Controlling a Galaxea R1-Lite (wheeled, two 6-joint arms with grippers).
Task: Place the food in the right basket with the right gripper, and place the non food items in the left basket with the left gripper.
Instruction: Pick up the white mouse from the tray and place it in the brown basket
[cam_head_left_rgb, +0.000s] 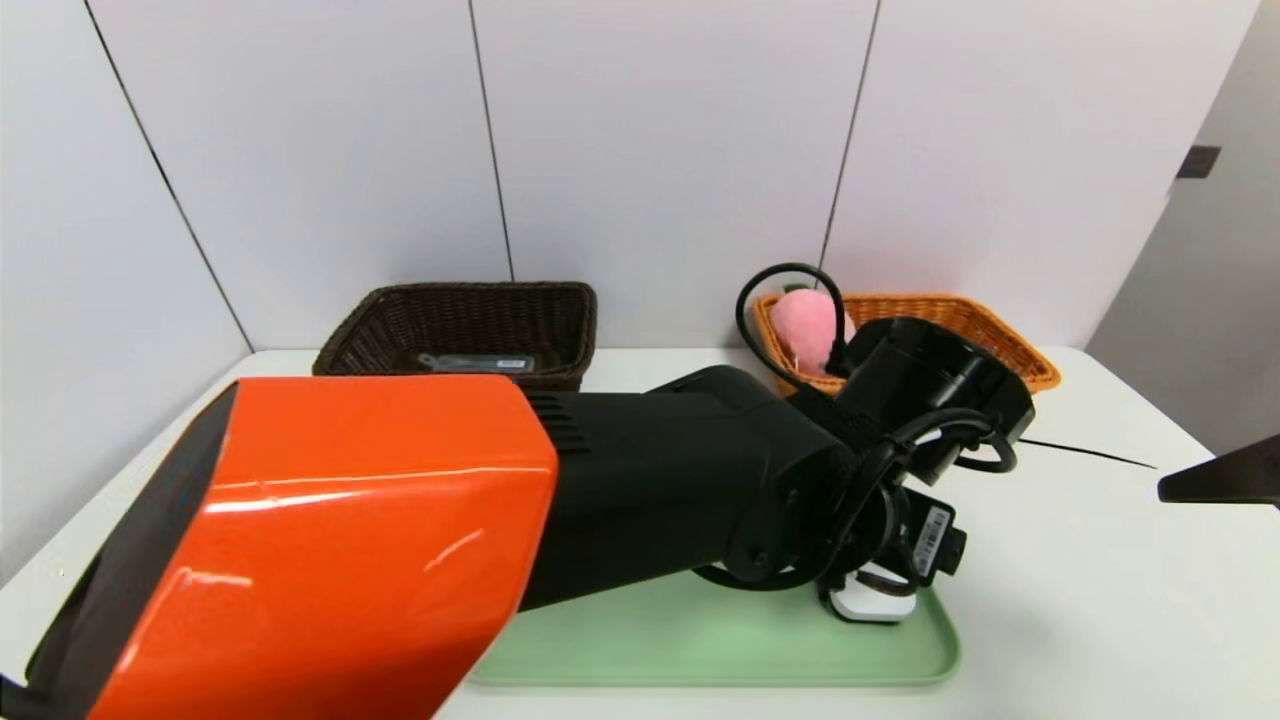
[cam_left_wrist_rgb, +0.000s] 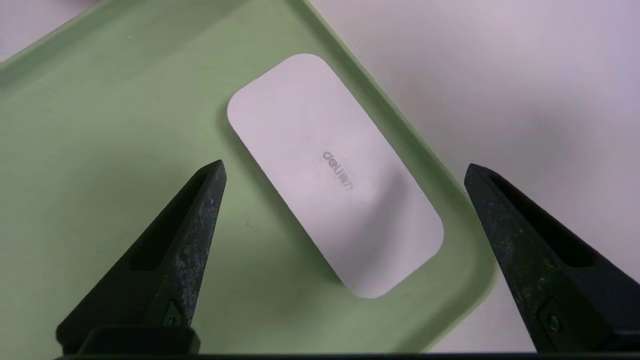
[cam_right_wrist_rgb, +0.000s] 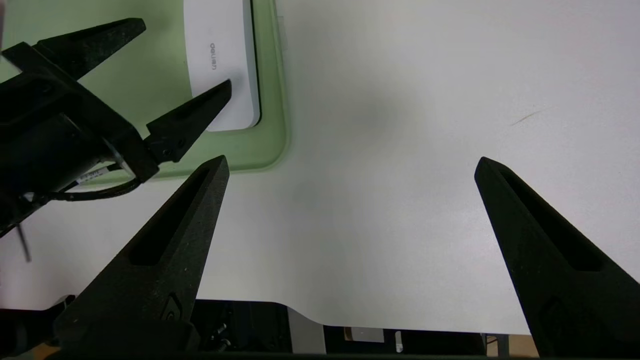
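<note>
The left gripper, fingers spread, hovers over the white rounded oblong case at the right end of the pale green rectangular tray. The right gripper hangs open at the right.

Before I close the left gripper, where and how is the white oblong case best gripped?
I'd take the white case across its middle, one finger on each long side, coming from above. It lies flat on the green tray, long and narrow, with straight parallel long sides. One long side runs near the tray's rim, so the left gripper, open above it, should probably turn to match.
</note>
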